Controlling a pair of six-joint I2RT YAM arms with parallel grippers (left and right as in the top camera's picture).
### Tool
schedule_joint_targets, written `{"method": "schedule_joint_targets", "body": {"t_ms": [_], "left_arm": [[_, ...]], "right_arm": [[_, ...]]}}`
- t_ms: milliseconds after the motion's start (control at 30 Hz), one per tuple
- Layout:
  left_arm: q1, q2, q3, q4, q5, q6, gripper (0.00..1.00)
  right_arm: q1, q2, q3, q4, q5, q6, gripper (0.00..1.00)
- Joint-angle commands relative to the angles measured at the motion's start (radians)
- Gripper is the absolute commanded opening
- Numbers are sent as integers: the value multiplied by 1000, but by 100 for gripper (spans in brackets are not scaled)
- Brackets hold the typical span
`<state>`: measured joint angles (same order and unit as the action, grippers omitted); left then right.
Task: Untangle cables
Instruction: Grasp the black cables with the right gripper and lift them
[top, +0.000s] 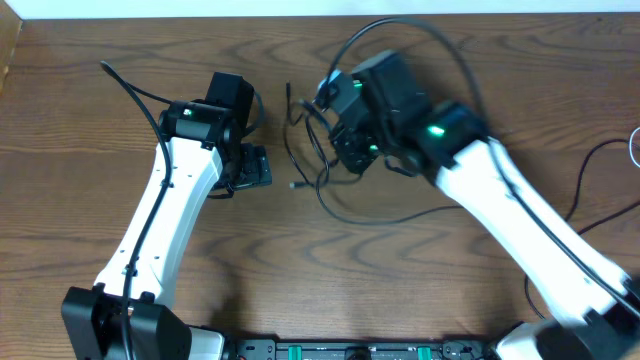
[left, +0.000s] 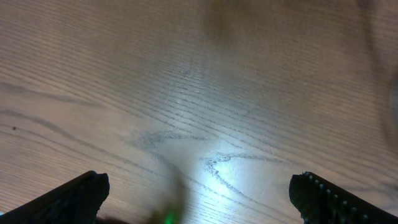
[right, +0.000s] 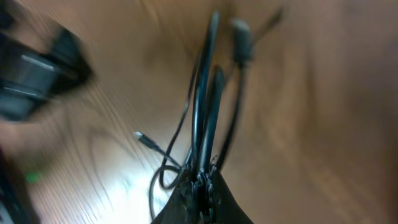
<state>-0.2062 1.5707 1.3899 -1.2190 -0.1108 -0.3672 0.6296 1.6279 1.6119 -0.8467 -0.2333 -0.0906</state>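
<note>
The right gripper (right: 200, 182) pinches the thin black tangled cable (right: 203, 93), ready to pull. The left gripper (left: 199, 193) hangs wide open, empty. Next it should probably grab a loose end.

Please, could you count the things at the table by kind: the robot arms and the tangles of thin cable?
Robot arms: 2, the left arm and the right arm.
Cable tangles: 1, the black cable tangle, clamped in the right gripper; how many cords are in it cannot be told.
Total: 3.
</note>
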Motion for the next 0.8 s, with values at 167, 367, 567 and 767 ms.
{"method": "schedule_joint_targets", "body": {"t_ms": [167, 367, 567, 767], "left_arm": [[5, -3, 12, -2, -10, -9, 98], [5, -3, 12, -2, -10, -9, 98], [5, -3, 12, -2, -10, -9, 98], [5, -3, 12, -2, -10, -9, 98]], "right_arm": [[-9, -127, 13, 39, 27, 8, 1], [-9, -128, 13, 13, 50, 8, 1], [-9, -128, 13, 0, 48, 8, 1], [-9, -128, 12, -52, 71, 8, 3]]}}
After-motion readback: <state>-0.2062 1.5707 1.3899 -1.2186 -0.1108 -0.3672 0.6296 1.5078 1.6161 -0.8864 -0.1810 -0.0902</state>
